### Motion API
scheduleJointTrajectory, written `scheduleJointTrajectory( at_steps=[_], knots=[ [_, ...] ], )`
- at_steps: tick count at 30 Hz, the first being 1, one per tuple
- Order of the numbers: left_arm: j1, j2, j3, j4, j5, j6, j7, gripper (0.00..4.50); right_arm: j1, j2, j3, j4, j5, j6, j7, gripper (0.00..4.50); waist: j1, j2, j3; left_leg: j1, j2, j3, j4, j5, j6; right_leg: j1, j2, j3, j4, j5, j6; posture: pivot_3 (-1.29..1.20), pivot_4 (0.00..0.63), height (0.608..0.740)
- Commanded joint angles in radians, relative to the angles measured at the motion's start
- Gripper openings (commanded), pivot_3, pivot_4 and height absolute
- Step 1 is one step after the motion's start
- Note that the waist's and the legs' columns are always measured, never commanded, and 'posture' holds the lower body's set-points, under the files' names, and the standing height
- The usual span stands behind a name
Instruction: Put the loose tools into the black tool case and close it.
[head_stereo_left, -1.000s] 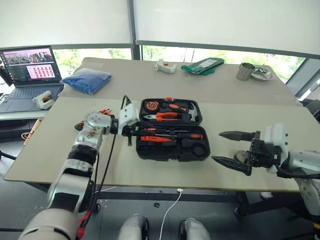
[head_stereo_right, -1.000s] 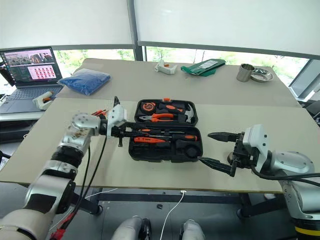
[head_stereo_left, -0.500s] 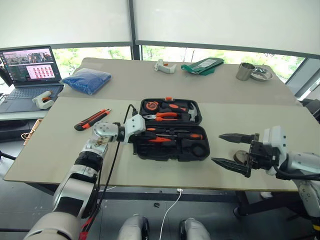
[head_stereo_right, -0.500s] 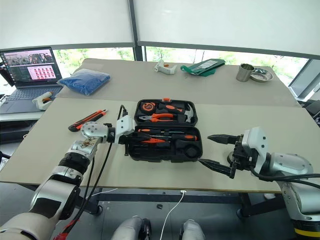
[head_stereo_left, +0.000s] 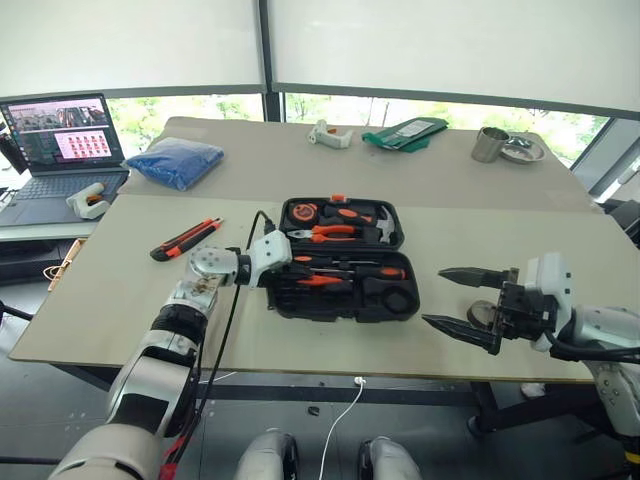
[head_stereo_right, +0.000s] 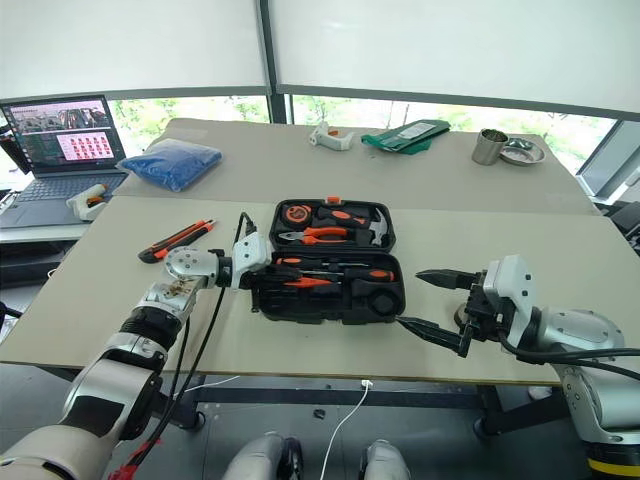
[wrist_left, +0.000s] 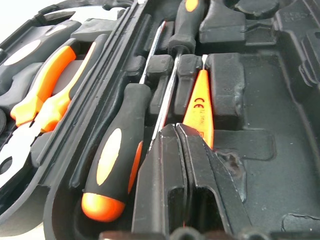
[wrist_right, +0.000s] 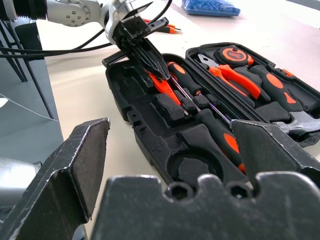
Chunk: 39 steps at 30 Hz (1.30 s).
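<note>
Left gripper (wrist_right: 150, 56) pressed together, tips on slim orange screwdriver (wrist_left: 199, 107) inside open black tool case (head_stereo_left: 340, 298) at table centre; right gripper (head_stereo_left: 462, 298) spread wide beside case; utility knife (head_stereo_left: 186, 238) loose on table (head_stereo_left: 120, 270)

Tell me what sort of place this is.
Probably an office or lab used as a test space: plain tables pushed together below a wall of windows with roller blinds, an open laptop on a side desk, and a tool case laid out.
</note>
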<state>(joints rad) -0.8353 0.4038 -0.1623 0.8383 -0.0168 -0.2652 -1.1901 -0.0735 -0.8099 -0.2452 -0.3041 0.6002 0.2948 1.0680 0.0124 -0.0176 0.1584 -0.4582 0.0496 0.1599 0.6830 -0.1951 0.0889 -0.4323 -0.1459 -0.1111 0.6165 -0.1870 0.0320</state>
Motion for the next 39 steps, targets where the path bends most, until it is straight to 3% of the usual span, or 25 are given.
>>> scheduleJointTrajectory(
  at_steps=[1, 2, 5, 10, 12, 14, 15, 21, 26, 34, 39],
  knots=[
    [0.048, 0.020, 0.054, -0.035, -0.066, -0.007, -0.024, 0.08, -0.015, 0.002, -0.018, -0.009, 0.006, -0.017, 0.004, 4.50, -0.001, 0.000, 0.000, 0.000, 0.000, 0.000, 0.000, 0.000, 0.000, 0.000, 0.000, 0.000, 0.000, 0.000, 0.000, 0.00, 0.150, 0.740],
    [0.059, 0.028, 0.086, -0.061, -0.098, -0.005, -0.018, 0.08, -0.012, 0.003, -0.020, -0.008, 0.005, -0.020, 0.005, 4.50, -0.001, 0.000, 0.000, 0.000, 0.000, 0.000, 0.000, 0.000, 0.000, -0.001, 0.000, 0.000, 0.000, 0.000, 0.000, 0.00, 0.150, 0.740],
    [0.130, 0.064, 0.206, -0.179, -0.221, 0.020, 0.001, 0.77, -0.009, 0.038, -0.040, 0.000, 0.007, -0.064, -0.010, 4.50, -0.006, 0.000, 0.000, -0.001, 0.000, 0.000, 0.000, 0.001, 0.001, -0.001, 0.000, 0.000, 0.001, 0.001, -0.002, 0.00, 0.150, 0.740],
    [0.352, 0.152, 0.376, -0.395, -0.346, 0.098, 0.064, 2.72, 0.025, 0.124, -0.083, -0.027, 0.009, -0.133, -0.061, 4.50, -0.013, 0.000, 0.000, -0.001, 0.001, 0.000, -0.002, 0.001, 0.001, -0.003, 0.000, 0.001, 0.001, 0.001, -0.002, 0.00, 0.150, 0.740],
    [0.501, 0.196, 0.471, -0.489, -0.374, 0.209, 0.167, 3.46, 0.057, 0.183, -0.094, -0.012, -0.016, -0.252, -0.047, 4.50, -0.014, 0.000, 0.000, -0.001, 0.000, 0.001, -0.002, 0.001, 0.001, -0.002, 0.000, 0.001, 0.001, 0.001, -0.002, 0.00, 0.150, 0.740],
    [0.628, 0.226, 0.557, -0.558, -0.388, 0.298, 0.267, 4.27, 0.086, 0.197, -0.093, -0.008, -0.012, -0.269, -0.034, 4.50, -0.016, 0.001, 0.000, 0.001, 0.001, 0.000, -0.003, 0.000, 0.000, -0.001, 0.000, 0.001, 0.000, 0.000, -0.001, 0.00, 0.150, 0.740],
    [0.696, 0.232, 0.609, -0.594, -0.400, 0.323, 0.307, 4.47, 0.094, 0.206, -0.087, -0.008, -0.003, -0.269, -0.032, 4.50, -0.016, 0.001, 0.000, 0.001, 0.000, 0.000, -0.003, -0.001, -0.001, -0.002, 0.000, 0.001, 0.000, 0.000, -0.001, 0.00, 0.150, 0.740],
    [0.952, 0.202, 0.822, -0.735, -0.447, 0.407, 0.501, 4.47, 0.123, 0.247, -0.067, -0.028, 0.062, -0.255, -0.022, 4.50, 0.002, 0.001, 0.000, 0.001, 0.001, -0.001, -0.003, -0.004, -0.007, -0.005, -0.002, 0.001, -0.004, -0.004, -0.003, 0.00, 0.150, 0.740],
    [0.957, 0.211, 0.827, -0.757, -0.447, 0.464, 0.569, 4.47, 0.130, 0.262, -0.031, -0.037, 0.054, -0.264, -0.019, 4.50, 0.015, 0.001, 0.000, 0.000, 0.000, 0.000, -0.005, -0.004, -0.008, -0.006, -0.003, 0.004, -0.005, -0.003, -0.004, 0.00, 0.150, 0.740],
    [0.606, 0.344, 0.642, -0.571, -0.386, 0.548, 0.535, 4.47, 0.076, 0.263, 0.009, -0.055, 0.023, -0.259, -0.076, 4.50, 0.026, 0.001, -0.001, 0.000, 0.000, 0.002, -0.006, -0.003, -0.009, -0.008, -0.001, 0.004, -0.004, -0.003, -0.005, 0.00, 0.150, 0.740],
    [0.221, 0.365, 0.437, -0.188, -0.228, 0.482, 0.499, 4.47, 0.058, 0.258, 0.016, -0.080, 0.011, -0.247, -0.121, 4.50, 0.027, 0.001, -0.001, 0.000, -0.001, 0.005, -0.007, -0.003, -0.009, -0.008, 0.000, 0.004, -0.004, 0.001, -0.002, 0.00, 0.150, 0.740]
  ],
)
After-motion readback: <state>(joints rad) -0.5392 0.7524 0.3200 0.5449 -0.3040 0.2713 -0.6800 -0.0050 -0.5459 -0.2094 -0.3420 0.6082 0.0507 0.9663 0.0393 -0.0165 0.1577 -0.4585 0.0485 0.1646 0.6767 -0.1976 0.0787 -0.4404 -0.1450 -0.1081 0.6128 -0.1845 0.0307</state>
